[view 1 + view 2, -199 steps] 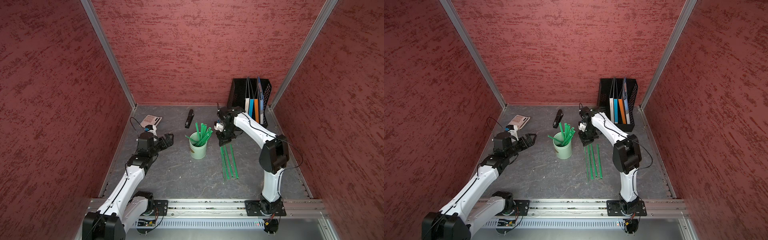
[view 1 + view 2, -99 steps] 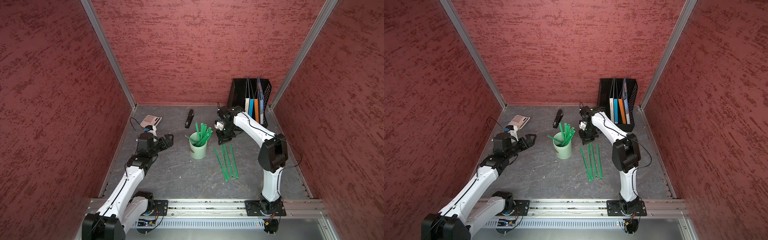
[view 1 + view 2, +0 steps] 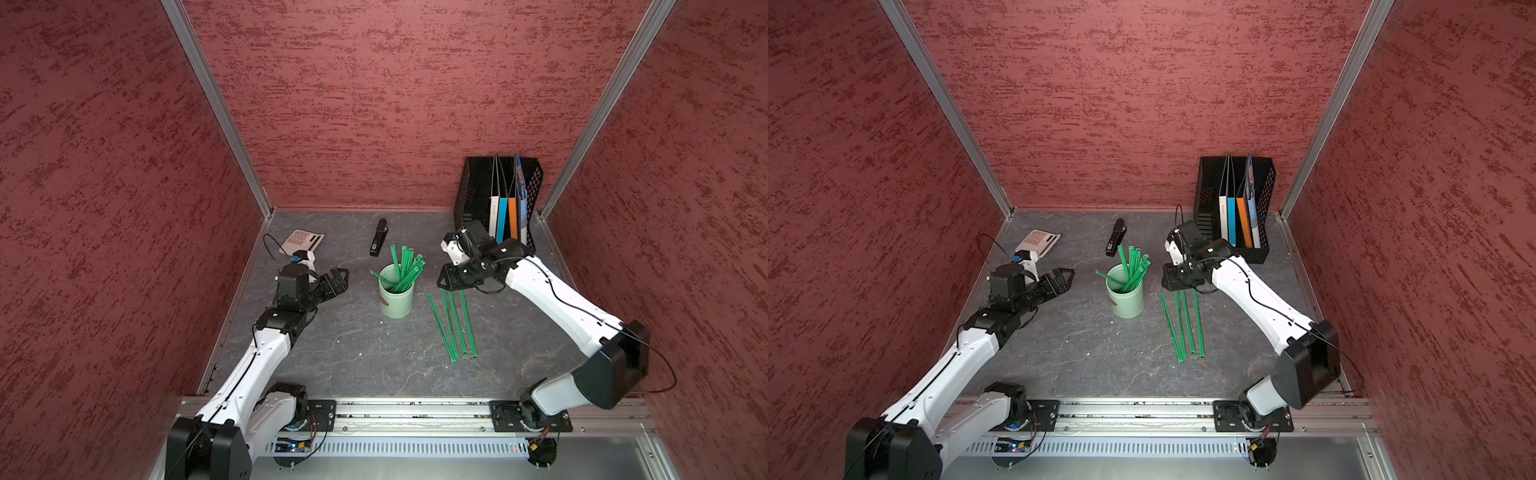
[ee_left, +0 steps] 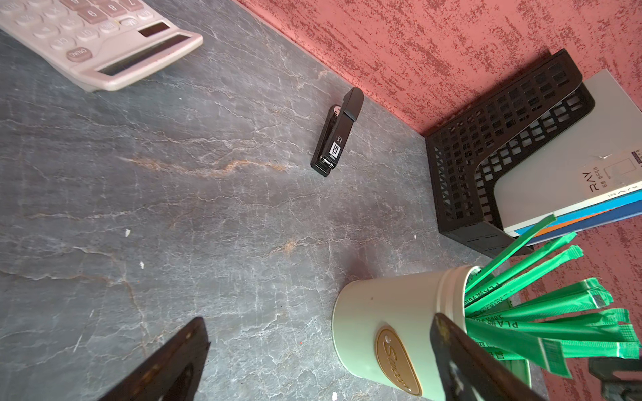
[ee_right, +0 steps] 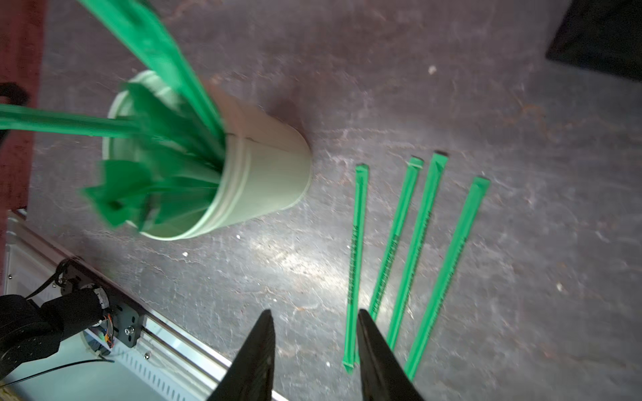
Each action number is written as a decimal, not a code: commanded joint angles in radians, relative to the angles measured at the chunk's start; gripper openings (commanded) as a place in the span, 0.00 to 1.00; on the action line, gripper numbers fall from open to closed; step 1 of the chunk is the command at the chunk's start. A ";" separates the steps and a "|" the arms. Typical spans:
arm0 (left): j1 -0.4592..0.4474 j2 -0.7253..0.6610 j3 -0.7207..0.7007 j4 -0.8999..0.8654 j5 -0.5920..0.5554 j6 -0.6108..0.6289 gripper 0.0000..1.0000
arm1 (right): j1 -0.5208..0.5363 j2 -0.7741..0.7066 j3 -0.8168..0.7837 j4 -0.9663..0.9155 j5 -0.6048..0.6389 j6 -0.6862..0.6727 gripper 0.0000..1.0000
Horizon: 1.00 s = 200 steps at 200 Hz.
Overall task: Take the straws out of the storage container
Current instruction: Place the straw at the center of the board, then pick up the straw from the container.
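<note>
Right end effector (image 5: pixel 314 312) apart, empty; four straws (image 5: pixel 418 239) lie parallel, running front-to-back.

Bench (image 3: pixel 353 357): the front half, between the storage container (image 3: pixel 396 299) and the front rail, lies bare, so passage is free there.

Centre: the container stands upright. The straws (image 3: pixel 409 266) fan above its rim, leaning to the right, and obstruct a low crossing.

Just right of it, four loose straws (image 3: pixel 455 324) lie flat side by side, apart from the container.

The left pincer (image 3: pixel 340 281), jaws wide, has open bench before it. The right pincer (image 3: pixel 441 280), jaws parted, hangs at the loose straws' far ends.

Rear: stapler (image 3: pixel 379 243), calculator (image 3: pixel 302 241), and file rack (image 3: pixel 478 195) in the right corner, close behind the right arm.
</note>
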 commanded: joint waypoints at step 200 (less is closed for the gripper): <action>-0.032 -0.127 -0.032 0.057 0.024 -0.073 1.00 | 0.380 0.299 0.237 0.328 0.329 -0.224 0.39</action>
